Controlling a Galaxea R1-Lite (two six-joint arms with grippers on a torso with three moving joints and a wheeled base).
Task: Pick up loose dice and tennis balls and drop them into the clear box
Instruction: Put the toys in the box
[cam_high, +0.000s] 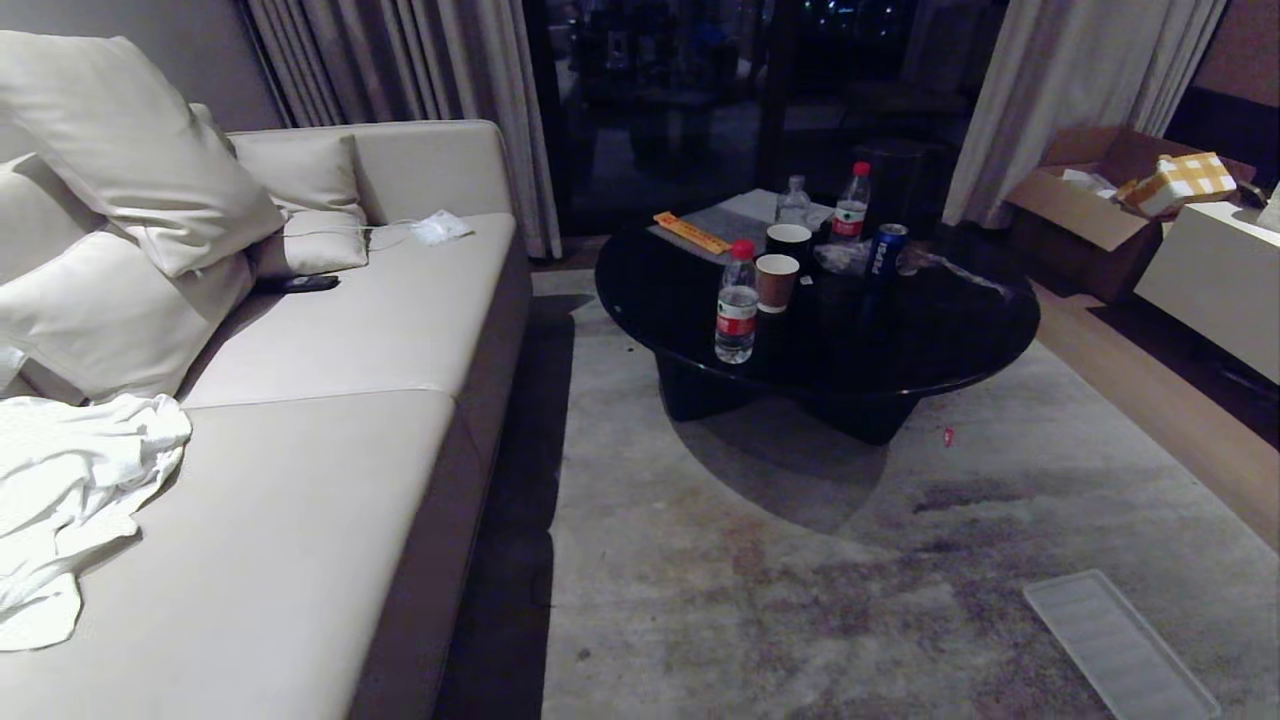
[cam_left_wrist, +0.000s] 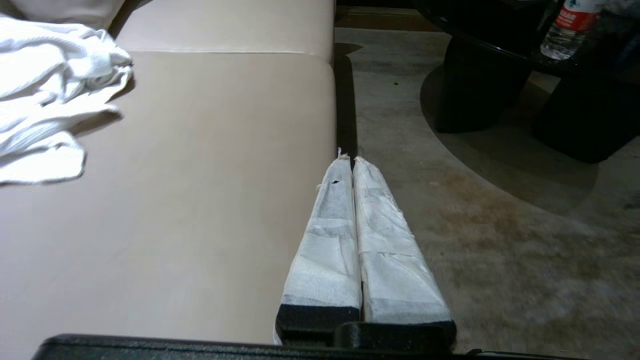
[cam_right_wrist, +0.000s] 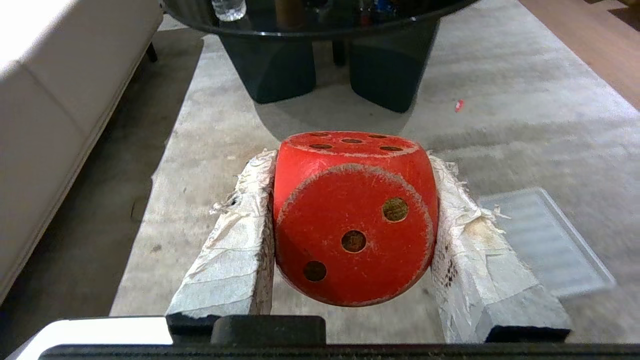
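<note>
The beige sofa fills the robot's left side, a white cloth crumpled on its near seat. On the grey rug stands the round black bench, carrying bottles, cups and a can. A ribbed clear lid lies on the rug. The right gripper hangs above the rug, jaws pinching a red die. The left gripper hovers at the sofa's edge, jaws pressed together, empty.

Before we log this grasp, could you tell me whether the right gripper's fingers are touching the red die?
Touching. The right wrist view shows the red die clamped in the right gripper, both wrapped fingers pressed flat against its sides, no gap visible.
</note>
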